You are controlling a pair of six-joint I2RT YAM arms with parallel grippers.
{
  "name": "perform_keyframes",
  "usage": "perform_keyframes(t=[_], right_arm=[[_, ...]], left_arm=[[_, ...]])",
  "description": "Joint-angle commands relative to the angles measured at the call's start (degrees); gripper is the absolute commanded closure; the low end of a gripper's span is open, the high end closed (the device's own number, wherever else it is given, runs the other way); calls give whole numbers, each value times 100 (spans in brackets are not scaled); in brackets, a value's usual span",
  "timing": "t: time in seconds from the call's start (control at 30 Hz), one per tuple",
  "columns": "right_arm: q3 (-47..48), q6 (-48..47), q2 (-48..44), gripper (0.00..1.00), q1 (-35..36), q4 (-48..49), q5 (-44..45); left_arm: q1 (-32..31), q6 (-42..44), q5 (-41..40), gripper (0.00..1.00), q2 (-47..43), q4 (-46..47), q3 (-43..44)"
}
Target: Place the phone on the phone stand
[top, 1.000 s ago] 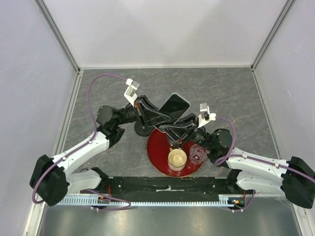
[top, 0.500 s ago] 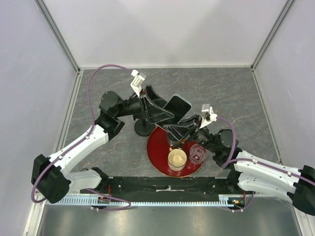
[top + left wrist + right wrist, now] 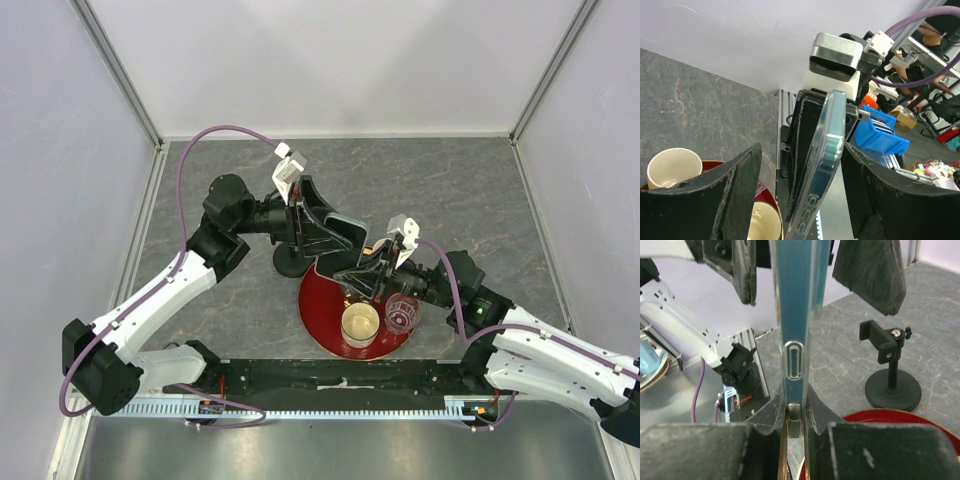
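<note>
Since the earlier frame the left arm has turned its wrist a little. The phone (image 3: pixel 795 300) has tilted and come down a little.

It is a thin slab in a clear, glossy case, and a small oval port shows on its narrow end. The right tool (image 3: pixel 795 407) is clenched on the lower end of it, with its rough black pads pressed on both faces, and holds it in the air above the far part of the red plate (image 3: pixel 318 300).

The left tool (image 3: pixel 800 150) is spread wide. Its two matte, wedge-shaped fingers stand one at each side of the phone, with a gap on both sides.

The phone stand (image 3: pixel 889 360) has a round disc base, a thin post and a small clamp on top. It stands free on the grey marbled surface (image 3: pixel 480 190), just beside the plate rim, partly under the left tool in the top view.

On the plate, near the phone, are a cream cup (image 3: pixel 360 323) and a clear glass (image 3: pixel 402 313).
</note>
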Motion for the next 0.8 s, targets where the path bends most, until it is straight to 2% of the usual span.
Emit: perform_keyframes(t=[0.0,0.2,0.3,0.37,0.6,0.77], right_arm=[[580,-257,-45,100,-55,-264,-550],[624,-205,-18,100,-117,-388,-833],[598,-178,-54,100,-161,-371,-841],[633,-187,-45,100,-179,-414,-885],[624,-293,-168,100,-196,-678,-727],[624,-336,-203,100,-188,-784,-666]], left_arm=[[-9,497,512,31,-229,-57,144],[-9,357,1339,24,-18,-48,390],[-9,321,1427,28,122,-83,460],[-9,382,1410,35,149,-153,513],[-18,1033,751,50,17,-961,627],[-36,1051,680,50,8,-980,636]])
